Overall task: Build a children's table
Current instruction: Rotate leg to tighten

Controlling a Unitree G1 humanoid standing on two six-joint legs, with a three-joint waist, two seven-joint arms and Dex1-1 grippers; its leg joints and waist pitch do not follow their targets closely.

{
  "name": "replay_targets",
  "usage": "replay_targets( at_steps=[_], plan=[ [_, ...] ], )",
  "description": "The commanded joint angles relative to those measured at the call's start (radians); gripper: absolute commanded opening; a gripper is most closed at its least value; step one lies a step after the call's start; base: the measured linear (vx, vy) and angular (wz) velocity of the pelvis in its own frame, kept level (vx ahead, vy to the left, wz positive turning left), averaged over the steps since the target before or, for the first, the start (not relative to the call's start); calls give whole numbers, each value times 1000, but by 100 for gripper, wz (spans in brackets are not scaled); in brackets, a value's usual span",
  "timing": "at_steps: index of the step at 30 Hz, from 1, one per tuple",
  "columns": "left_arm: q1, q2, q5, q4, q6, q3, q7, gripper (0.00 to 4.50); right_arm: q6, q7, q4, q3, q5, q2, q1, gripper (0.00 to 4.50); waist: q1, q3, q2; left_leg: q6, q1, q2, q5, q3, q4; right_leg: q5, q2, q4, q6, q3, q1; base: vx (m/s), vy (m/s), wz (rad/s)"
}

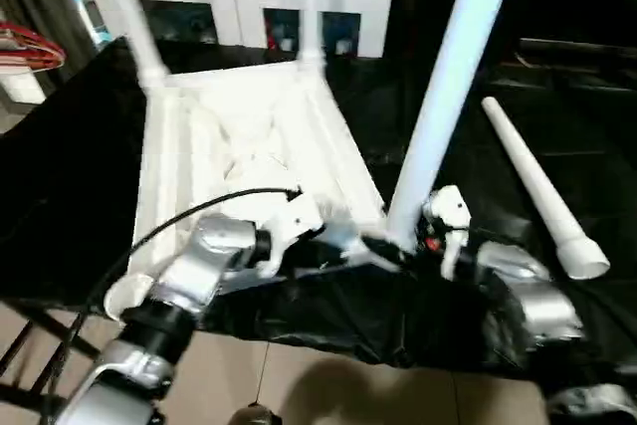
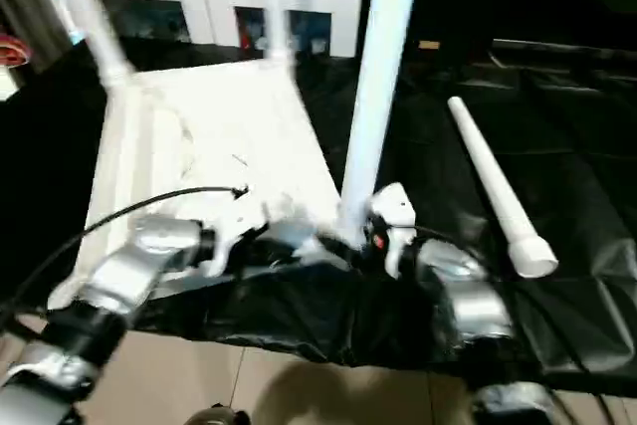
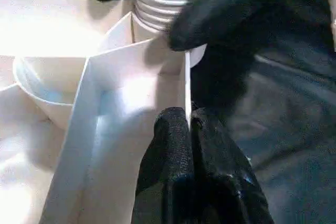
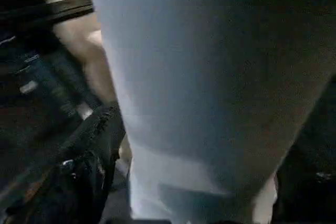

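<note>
Three legs already stand up out of the upside-down tabletop (image 1: 249, 146) on the black-covered table (image 1: 60, 186), with the near-right leg (image 1: 448, 87) sitting in its corner socket, probably being screwed in. Fourth leg (image 1: 537, 186) lies loose off to the right. Left gripper (image 3: 186, 124) is pressed together against the tabletop's rim, I'd guess to steady it, while the right gripper (image 1: 423, 236) straddles the leg's base, fingers spread.

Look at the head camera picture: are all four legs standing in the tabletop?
No: one leg lies loose on the black cloth beside the tabletop.
</note>
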Motion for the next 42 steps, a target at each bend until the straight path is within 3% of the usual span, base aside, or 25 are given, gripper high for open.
replay_targets(
  at_steps=[1, 4, 8, 14, 20, 22, 25, 28, 29, 32, 33, 36, 41, 42],
  plan=[
    [-23, -1, -23, -29, -42, -24, -49, 0, 13, 139, -56, 82, 14, -7, 4, 368, -1, -62, -7, 66, 18, 53, -268, -13, -64, -222, -60, -68, -209, 41, 49, 0, 0, 0],
    [-30, 23, -24, -18, -56, -28, -90, 0, 28, 204, -70, 101, 15, -33, 0, 368, 6, -60, -9, 50, 21, 55, -298, -14, -67, -276, -63, -72, -199, 43, 45, 0, 0, 0],
    [-56, 54, -23, 17, -91, -40, -155, 0, 3, 275, -79, 143, -7, -67, -8, 368, 10, -62, -12, 46, 21, 55, -283, -14, -66, -261, -63, -69, -200, 44, 43, 0, 0, 0],
    [-84, 57, -24, 60, -107, -43, -187, 0, 42, 318, -104, 165, 7, -73, -5, 314, 13, -62, -16, 51, 20, 53, -262, -13, -64, -250, -65, -66, -208, 44, 45, 0, 0, 0],
    [-91, 46, -27, 76, -115, -38, -182, 0, 37, 321, -98, 167, 4, -70, 4, 281, 22, -63, -12, 45, 21, 54, -269, -14, -63, -249, -66, -66, -210, 44, 44, 0, 0, 0],
    [-82, 38, -32, 71, -112, -25, -156, 0, 28, 280, -81, 148, 6, -51, 11, 276, 25, -64, -6, 41, 21, 55, -271, -15, -63, -243, -66, -65, -211, 44, 44, 0, 0, 0],
    [-76, 21, -41, 73, -101, 2, -107, 0, 33, 190, -57, 104, 13, -10, 11, 274, 25, -63, -9, 36, 21, 54, -278, -15, -64, -246, -65, -66, -211, 44, 44, 0, 0, 0],
    [-75, 8, -37, 74, -92, 18, -59, 0, 19, 102, -27, 74, 2, 23, 5, 273, 20, -61, -9, 11, 23, 53, -317, -19, -69, -315, -68, -72, -195, 43, 42, 0, 0, 0],
    [-72, -4, -33, 67, -80, 29, -19, 0, 1, 20, 4, 47, -9, 53, -4, 272, 13, -60, -13, 4, 22, 52, -333, -20, -71, -338, -69, -74, -186, 42, 42, 0, 0, 0],
    [-64, -25, -28, 47, -59, 40, 35, 0, 7, -115, 57, 0, -11, 103, -25, 272, -7, -61, -11, -6, 19, 50, -335, -22, -73, -339, -70, -74, -180, 42, 42, 0, 0, 0],
    [-59, -36, -25, 35, -46, 42, 57, 0, 3, -156, 73, -17, -8, 123, -30, 272, -17, -61, -16, -9, 20, 50, -331, -22, -73, -328, -70, -74, -185, 42, 43, 0, 0, 0],
    [-35, -95, 4, -8, 12, 43, 184, 0, -18, -322, 124, -58, -30, 192, -49, 272, -28, -61, -11, 1, 18, 49, -302, -20, -70, -293, -68, -73, -193, 42, 43, 0, 0, 0],
    [-20, -188, 50, -27, 60, 41, 366, 0, -61, -510, 174, -101, -59, 260, -65, 272, -33, -64, -13, 21, 17, 46, -247, -16, -66, -217, -63, -69, -202, 42, 47, 0, 0, 0],
    [-14, -221, 51, -32, 74, 38, 401, 0, -70, -548, 191, -121, -53, 277, -70, 307, -32, -64, -8, 26, 17, 46, -249, -15, -65, -221, -63, -70, -199, 42, 47, 0, 0, 0]
  ],
)
